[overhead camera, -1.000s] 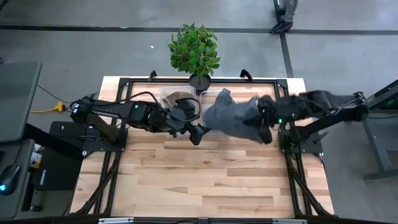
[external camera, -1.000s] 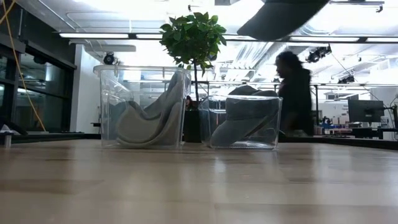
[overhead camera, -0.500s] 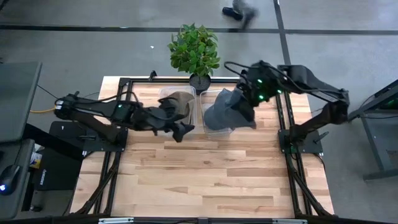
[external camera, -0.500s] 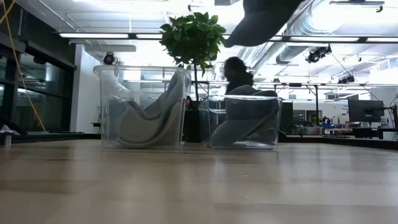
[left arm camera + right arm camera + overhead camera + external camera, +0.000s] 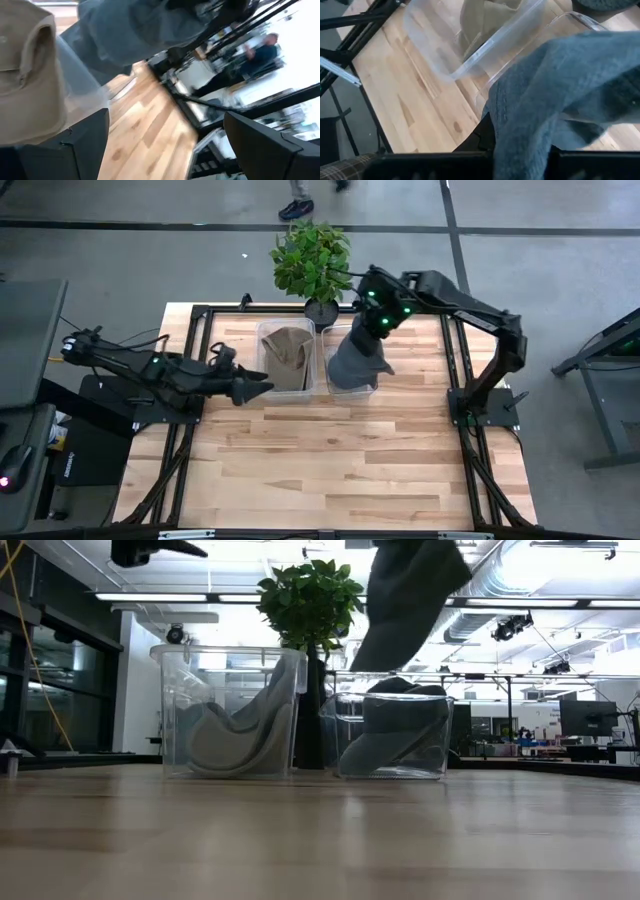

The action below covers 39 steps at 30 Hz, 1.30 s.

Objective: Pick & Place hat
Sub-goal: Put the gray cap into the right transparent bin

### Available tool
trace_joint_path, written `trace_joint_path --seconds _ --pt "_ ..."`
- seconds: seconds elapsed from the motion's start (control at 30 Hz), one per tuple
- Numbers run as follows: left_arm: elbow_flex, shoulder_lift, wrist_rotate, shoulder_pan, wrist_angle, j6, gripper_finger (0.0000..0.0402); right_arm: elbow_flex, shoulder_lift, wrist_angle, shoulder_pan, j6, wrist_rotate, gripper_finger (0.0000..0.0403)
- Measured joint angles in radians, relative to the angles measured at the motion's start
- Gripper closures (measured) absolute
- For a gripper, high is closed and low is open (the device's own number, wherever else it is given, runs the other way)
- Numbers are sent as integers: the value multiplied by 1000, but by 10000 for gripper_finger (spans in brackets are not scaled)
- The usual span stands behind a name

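A grey hat (image 5: 355,360) hangs from my right gripper (image 5: 378,320) over the right clear bin (image 5: 440,740); in the low view the grey hat (image 5: 405,600) hangs clear above the bin's rim. Another grey hat (image 5: 385,735) lies inside that bin. The left clear bin (image 5: 268,345) holds a beige hat (image 5: 288,358), which leans against the bin's wall. My left gripper (image 5: 252,387) is open, just off the left bin's near left corner and raised above the table; its fingers (image 5: 75,145) stand wide apart. My right gripper is shut on the grey hat's upper part (image 5: 520,145), pinched between its two fingers from above. The hat hangs slack below the fingers, lifted clear of the bin and the table. Which part of the hat it has cannot be told.
A potted plant (image 5: 312,258) stands at the table's far edge behind the two bins. The wooden table top (image 5: 340,470) stretches bare from the bins to the near edge. A person (image 5: 300,205) walks on the floor beyond the table.
My right gripper has swung from the table's right side toward the far edge and left, carrying the grey hat over the right bin; the hat now hangs downward. My left gripper has drawn back toward the table's left edge, away from the bins.
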Motion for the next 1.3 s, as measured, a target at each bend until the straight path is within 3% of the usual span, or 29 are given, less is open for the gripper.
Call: trace_joint_path --seconds 0.23,0.73,1.3 --pt "-107 -158 -26 -47 -4 -23 53 0 87 38 -16 1 8 400" --pt "-235 -339 -23 -61 -8 -34 53 -2 184 54 -28 61 33 400" --pt "-246 -394 22 -61 -42 -25 53 -2 273 84 -15 130 54 401"
